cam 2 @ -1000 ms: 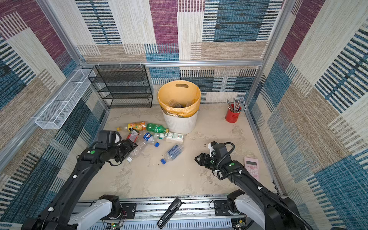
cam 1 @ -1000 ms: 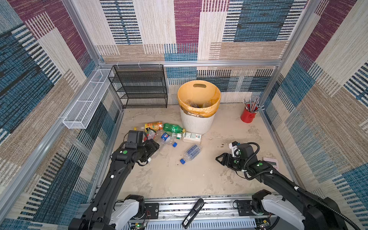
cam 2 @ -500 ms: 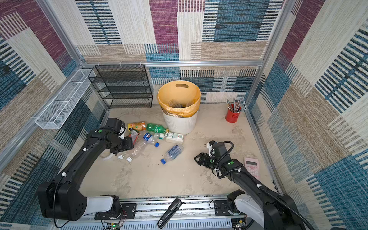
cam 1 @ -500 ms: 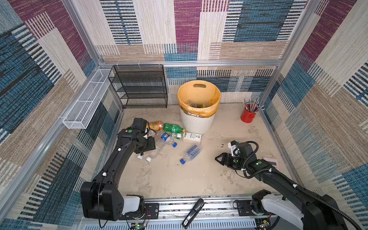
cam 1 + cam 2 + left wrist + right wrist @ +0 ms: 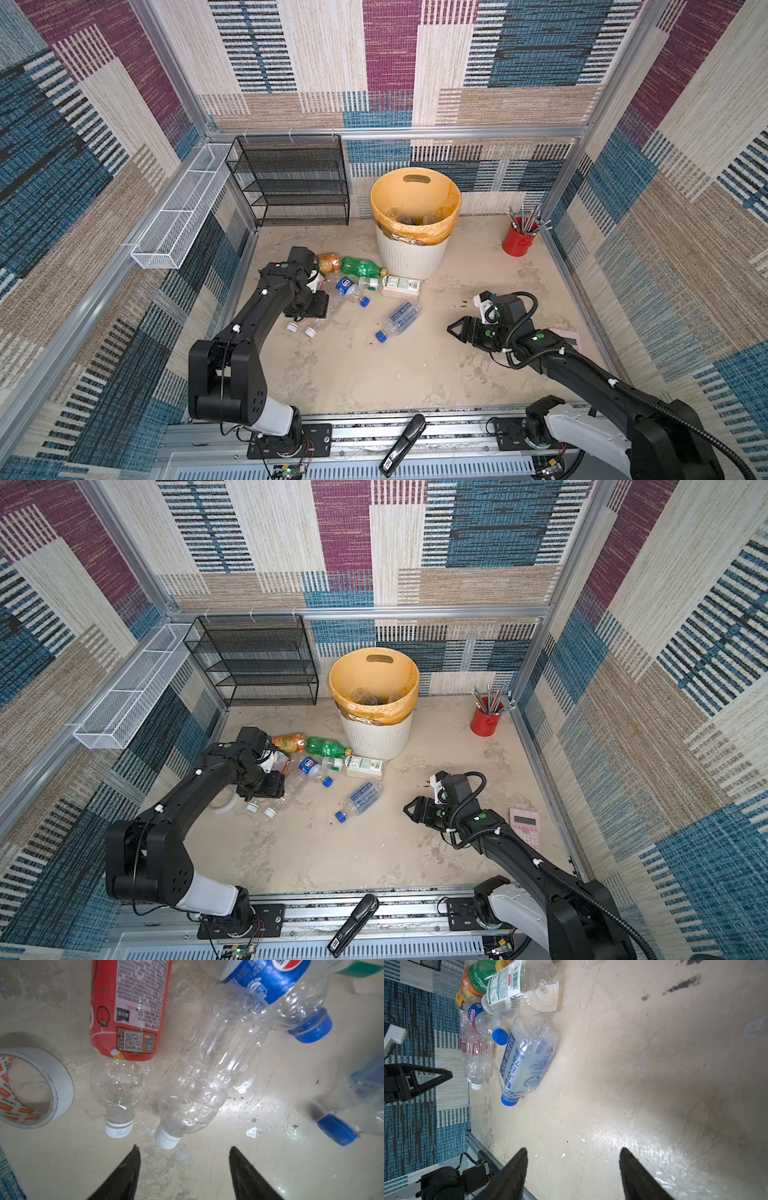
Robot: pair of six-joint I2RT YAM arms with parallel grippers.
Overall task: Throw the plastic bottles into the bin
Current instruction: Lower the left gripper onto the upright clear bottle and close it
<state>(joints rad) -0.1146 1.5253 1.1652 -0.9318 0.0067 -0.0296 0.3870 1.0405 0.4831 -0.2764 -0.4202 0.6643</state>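
Note:
Several plastic bottles lie in a heap left of the bin (image 5: pixel 411 257), whose orange-yellow liner holds a few clear ones. In the left wrist view a red-labelled bottle (image 5: pixel 126 1007), an unlabelled clear bottle (image 5: pixel 207 1076) and a blue-labelled bottle (image 5: pixel 276 982) lie side by side. My left gripper (image 5: pixel 183 1148) hangs open just off their white caps, holding nothing. A soda water bottle (image 5: pixel 401 318) lies apart, nearer the middle. My right gripper (image 5: pixel 573 1150) is open over bare floor, well right of that soda water bottle (image 5: pixel 525 1059). Green (image 5: pixel 359 267) and orange (image 5: pixel 328 262) bottles lie by the bin.
A roll of white tape (image 5: pixel 35 1086) lies beside the red-labelled bottle. A black mesh rack (image 5: pixel 291 183) and a white wire basket (image 5: pixel 183 208) stand at the back left. A red pencil cup (image 5: pixel 517 243) is at the back right, a pink calculator (image 5: pixel 524 825) by the right wall.
My left arm has swung its elbow back and turned the gripper down over the bottle necks. The right arm has barely moved.

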